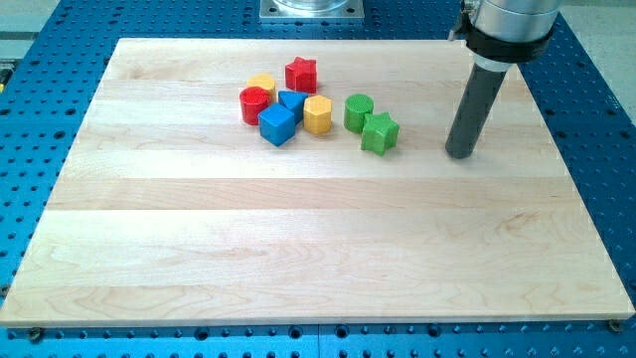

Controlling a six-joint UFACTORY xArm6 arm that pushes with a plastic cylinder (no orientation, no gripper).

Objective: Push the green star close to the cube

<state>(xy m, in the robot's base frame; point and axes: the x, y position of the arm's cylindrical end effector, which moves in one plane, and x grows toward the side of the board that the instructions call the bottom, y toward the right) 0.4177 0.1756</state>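
My tip is sitting clear to the right of the green star, touching nothing and carrying no claw to open or close, lining up to shove it left toward the blue cube beyond the yellow hexagon.

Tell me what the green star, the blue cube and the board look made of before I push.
Green star: probably plastic, matte, uniform colour with faint ridged edges, perhaps printed. Blue cube: the same look, solid colour, slight sheen on top. Board: wood, pale, smooth, with visible grain and plank seams. My tip stands to the view's right of the star, apart.
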